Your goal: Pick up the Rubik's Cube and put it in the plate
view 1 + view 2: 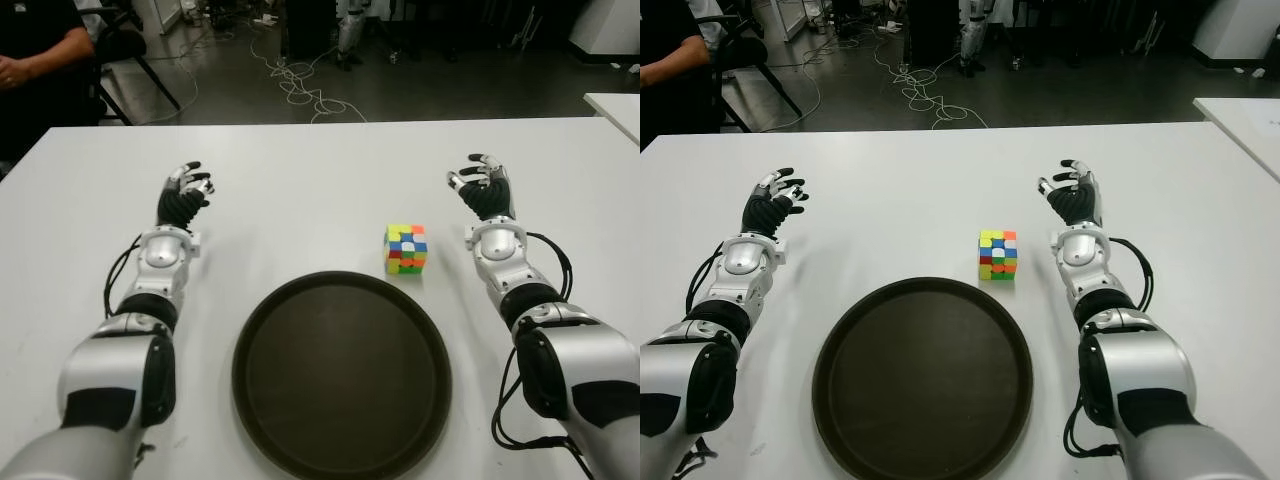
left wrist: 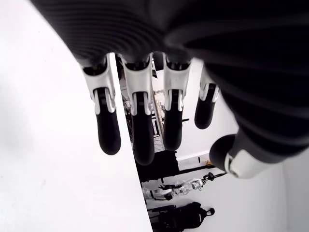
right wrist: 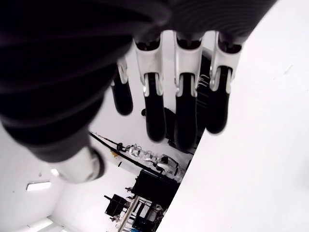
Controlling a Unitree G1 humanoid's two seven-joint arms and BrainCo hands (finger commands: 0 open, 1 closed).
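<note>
A lab floor strewn with cables lies behind the white table [image 1: 320, 160]. The right hand [image 1: 484, 186] holds its fingers [image 3: 186, 116] apart and empty, ready, I'd say, for the Rubik's Cube [image 1: 407, 249] at its eight o'clock. The cube stands just off the dark plate [image 1: 341, 375], at one o'clock. The left hand [image 1: 184, 195], loosely spread, shows at the plate's ten o'clock.
</note>
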